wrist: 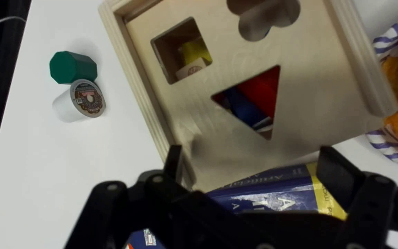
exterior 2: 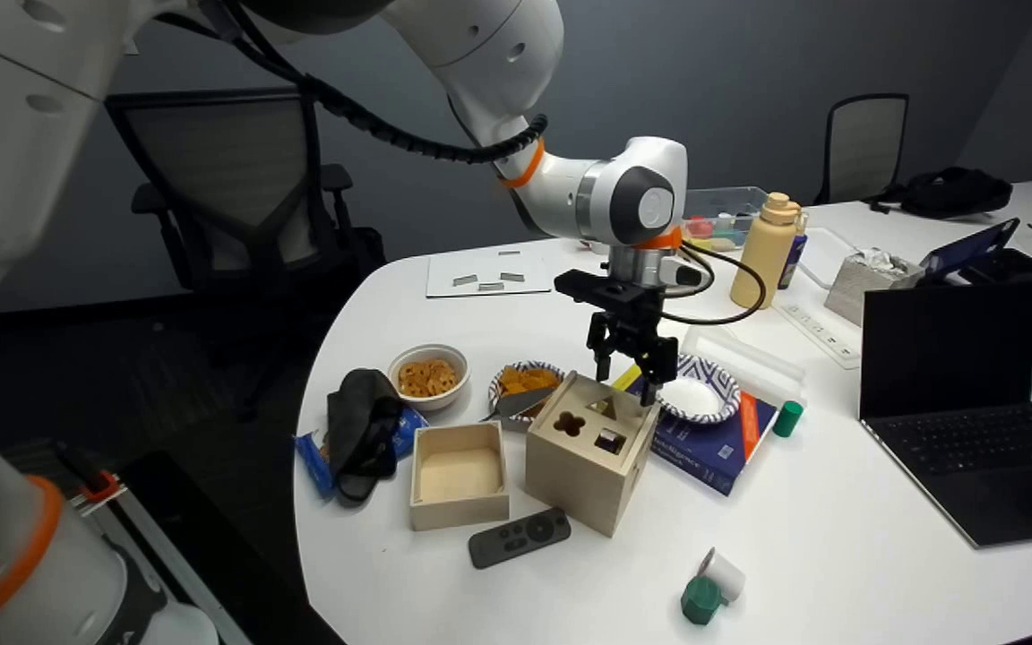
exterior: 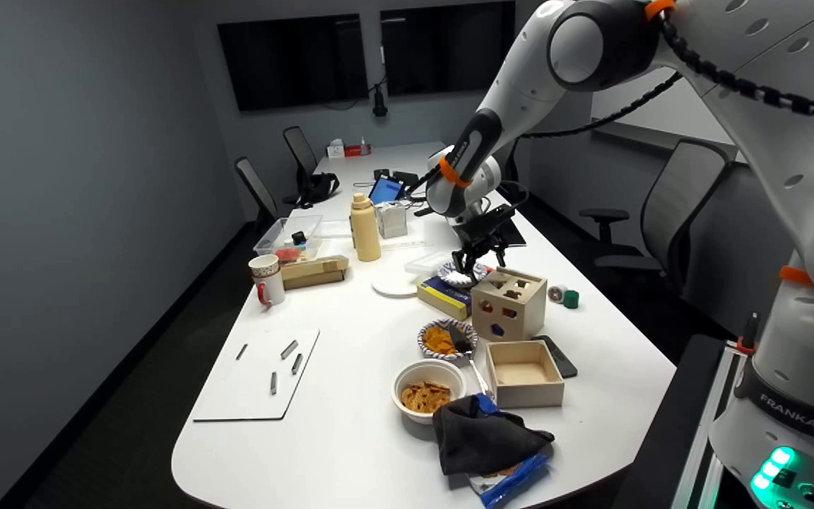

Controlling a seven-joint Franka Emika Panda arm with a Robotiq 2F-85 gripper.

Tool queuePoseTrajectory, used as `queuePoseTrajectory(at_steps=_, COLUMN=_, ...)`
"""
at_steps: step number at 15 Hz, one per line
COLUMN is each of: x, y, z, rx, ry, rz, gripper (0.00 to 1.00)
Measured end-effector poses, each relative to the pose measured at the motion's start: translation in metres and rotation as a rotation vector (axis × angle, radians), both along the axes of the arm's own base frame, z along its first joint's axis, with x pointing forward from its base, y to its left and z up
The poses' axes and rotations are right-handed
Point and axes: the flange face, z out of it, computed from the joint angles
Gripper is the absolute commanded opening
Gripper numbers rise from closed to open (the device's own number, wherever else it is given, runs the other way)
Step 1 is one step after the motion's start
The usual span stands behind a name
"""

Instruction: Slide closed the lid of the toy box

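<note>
Since the wrist view looks along my pincer point(wrist: 250, 152), I can see that its two fingers are spread wide from each other, with nothing held between them. Just by their tips is the lid point(wrist: 295, 93), a light wooden panel with cut-out holes, which lies on top of the toy box point(exterior 2: 570, 479), between its two side rails. Whether my fingertips touch the wood, I cannot tell, and neither can I tell if the lid is pushed fully to its end. Through the holes I see coloured pieces point(wrist: 263, 86) inside the box.

Right beside the box there is a thick blue book point(exterior 2: 700, 452), and on it rests a patterned paper plate point(exterior 2: 720, 381). Close by, a patterned bowl point(exterior: 441, 355) carries orange snacks point(exterior: 439, 341), with a dark utensil point(exterior: 458, 338) in it. Near the box are also a small wooden tray point(exterior 2: 460, 513) and a dark remote control point(exterior 2: 519, 537). A green block point(wrist: 73, 67) and a coffee pod point(wrist: 88, 98) lie next to each other, a little apart from the box.

Farther on the tabletop point(exterior: 350, 424) I find a white bowl point(exterior 2: 434, 401) with brown snacks point(exterior 2: 427, 379) and a dark cloth point(exterior: 488, 438), which lies over a blue bag point(exterior: 523, 475). More distant are a laptop point(exterior 2: 950, 358), a yellow bottle point(exterior 2: 762, 260) and a mug point(exterior: 274, 288) with red handle; farthest of all, two dark screens point(exterior: 294, 63) hang on the wall point(exterior: 435, 120).
</note>
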Motion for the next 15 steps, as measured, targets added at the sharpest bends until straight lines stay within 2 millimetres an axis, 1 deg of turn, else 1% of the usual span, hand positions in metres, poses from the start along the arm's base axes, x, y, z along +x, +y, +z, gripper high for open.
queuePoseTrajectory(at_steps=5, x=-0.006, y=0.0, z=0.002, rx=0.007, ry=0.049, rz=-0.014, gripper=1.0)
queuePoseTrajectory(at_steps=7, x=-0.006, y=0.003, z=0.008, rx=0.02, ry=0.049, rz=-0.017, gripper=1.0)
queuePoseTrajectory(at_steps=8, x=-0.004, y=0.007, z=0.015, rx=0.028, ry=0.042, rz=-0.017, gripper=1.0)
queuePoseTrajectory(at_steps=10, x=-0.001, y=0.016, z=0.037, rx=0.044, ry=0.022, rz=-0.012, gripper=1.0)
queuePoseTrajectory(at_steps=12, x=0.0, y=0.025, z=0.065, rx=0.057, ry=-0.002, rz=-0.005, gripper=1.0)
queuePoseTrajectory(at_steps=15, x=-0.005, y=0.037, z=0.103, rx=0.071, ry=-0.041, rz=0.009, gripper=1.0)
